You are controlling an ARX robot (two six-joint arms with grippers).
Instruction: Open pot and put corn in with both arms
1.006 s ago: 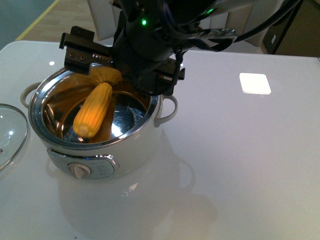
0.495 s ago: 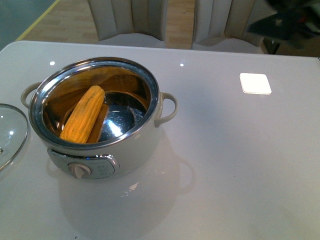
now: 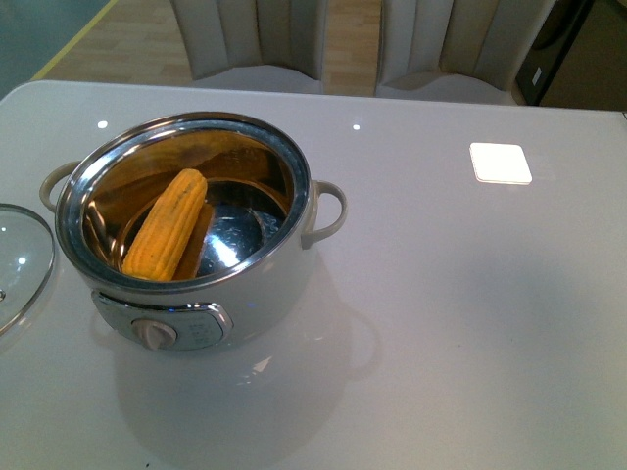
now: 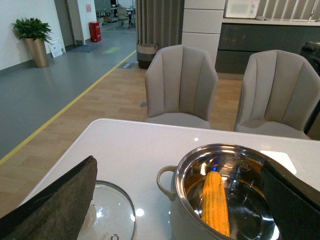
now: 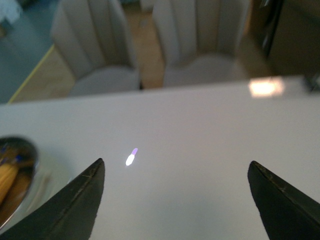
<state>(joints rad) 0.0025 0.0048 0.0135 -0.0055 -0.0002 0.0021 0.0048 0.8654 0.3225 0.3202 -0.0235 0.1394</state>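
The cream-white pot (image 3: 279,284) stands uncovered on the left of the white table, dial panel facing me. The yellow corn (image 3: 167,225) lies slanted inside its steel bowl, resting against the near-left wall. Neither arm shows in the front view. In the left wrist view the open left gripper (image 4: 182,200) hangs above the table, with the pot (image 4: 172,220) and corn (image 4: 215,202) seen between its fingers. The right gripper (image 5: 177,192) is open over bare table, with the pot's rim (image 5: 34,155) and corn (image 5: 7,180) at the edge of that blurred view.
The glass lid (image 3: 20,259) lies flat on the table left of the pot, also seen as a lid (image 4: 112,212) by the left wrist. A white square patch (image 3: 500,163) sits at the table's far right. Two beige chairs (image 3: 260,39) stand behind the table.
Two seconds ago a black arm hung over the pot above the corn. It has pulled away out of the front view, and the corn has settled lower against the bowl's wall.
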